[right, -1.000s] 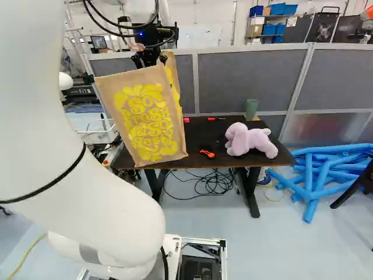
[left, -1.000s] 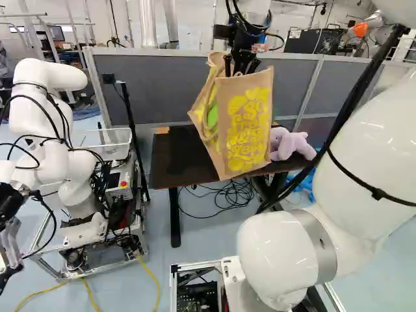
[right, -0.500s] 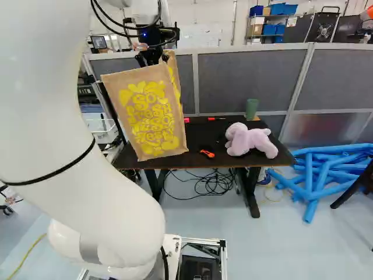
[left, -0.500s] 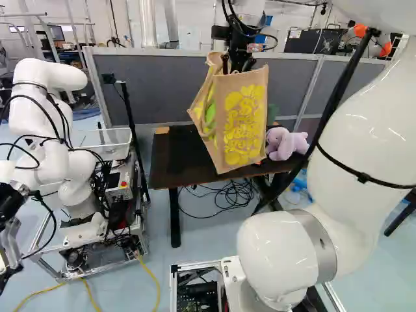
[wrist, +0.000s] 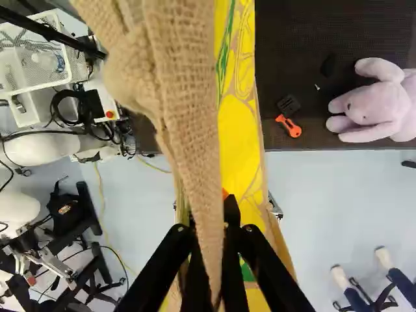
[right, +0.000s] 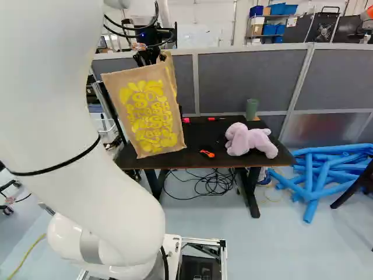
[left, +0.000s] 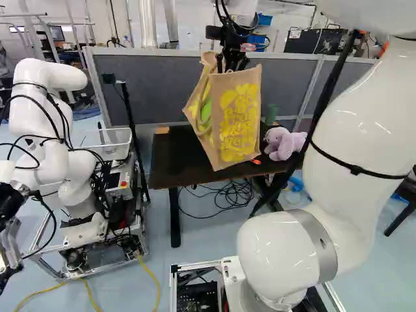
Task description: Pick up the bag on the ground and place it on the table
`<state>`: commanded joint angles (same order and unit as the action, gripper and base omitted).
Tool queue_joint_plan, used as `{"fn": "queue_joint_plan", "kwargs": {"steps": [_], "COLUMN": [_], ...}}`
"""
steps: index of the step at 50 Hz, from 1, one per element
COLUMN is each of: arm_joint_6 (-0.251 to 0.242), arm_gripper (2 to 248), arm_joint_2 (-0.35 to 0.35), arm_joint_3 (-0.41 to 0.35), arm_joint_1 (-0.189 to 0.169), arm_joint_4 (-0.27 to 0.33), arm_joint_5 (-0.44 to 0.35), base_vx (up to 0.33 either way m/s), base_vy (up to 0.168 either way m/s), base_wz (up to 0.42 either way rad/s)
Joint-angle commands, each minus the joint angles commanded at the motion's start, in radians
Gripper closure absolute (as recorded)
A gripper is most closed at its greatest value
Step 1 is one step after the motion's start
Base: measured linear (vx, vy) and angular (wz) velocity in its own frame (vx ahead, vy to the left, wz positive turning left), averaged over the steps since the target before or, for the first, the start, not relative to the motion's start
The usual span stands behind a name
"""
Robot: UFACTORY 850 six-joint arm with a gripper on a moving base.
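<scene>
Between the black fingers (wrist: 270,270) of the gripper (left: 228,64), a fold of the tan bag (left: 235,123) is pinched at its top, with cloth met from both sides. From this grip the bag is hung at a tilt, its yellow print turned toward the base and a green patch shown within its open side. It is held at the near side of the dark bench (right: 198,133), partly over the top as seen in the wrist view; whether its bottom is touched by the bench cannot be told.

On the bench, an orange-handled cutter (wrist: 288,126) is placed just beside the bag, and farther along a lilac plush toy (right: 252,141) is laid. Near the far edge, a green cylinder (right: 252,109) is stood upright. Behind, the bench is backed by a grey partition (right: 250,76). Beneath it, black cables (right: 211,184) are coiled on the floor. Blue tubes (right: 317,178) are heaped at the right of the right base view, and another robot (left: 52,146) is seen at the left of the left base view.
</scene>
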<state>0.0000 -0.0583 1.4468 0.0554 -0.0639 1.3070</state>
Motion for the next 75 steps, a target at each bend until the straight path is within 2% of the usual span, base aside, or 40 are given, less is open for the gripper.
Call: {"fn": "queue_joint_plan", "kwargs": {"steps": [20, 21, 22, 43, 50, 65, 75], "arm_joint_6": [0.011, 0.061, 0.074, 0.292, 0.319, 0.327, 0.403], "arm_gripper": [229, 229, 229, 229, 229, 229, 229], "arm_joint_2": [-0.018, -0.018, -0.018, -0.018, -0.025, -0.072, -0.103], "arm_joint_3": [0.019, 0.019, 0.019, 0.019, 0.027, 0.078, 0.113], "arm_joint_1": [0.002, 0.002, 0.002, 0.002, 0.002, 0.000, -0.002], "arm_joint_4": [0.000, 0.000, 0.000, 0.000, 0.000, 0.000, 0.000], "arm_joint_5": [0.000, 0.004, 0.005, 0.025, 0.029, 0.030, 0.030], "base_vx": [0.000, 0.000, 0.000, 0.000, 0.000, 0.000, 0.000], "base_vy": [0.000, 0.000, 0.000, 0.000, 0.000, 0.000, 0.000], "base_wz": [0.000, 0.000, 0.000, 0.000, 0.000, 0.000, 0.000]}}
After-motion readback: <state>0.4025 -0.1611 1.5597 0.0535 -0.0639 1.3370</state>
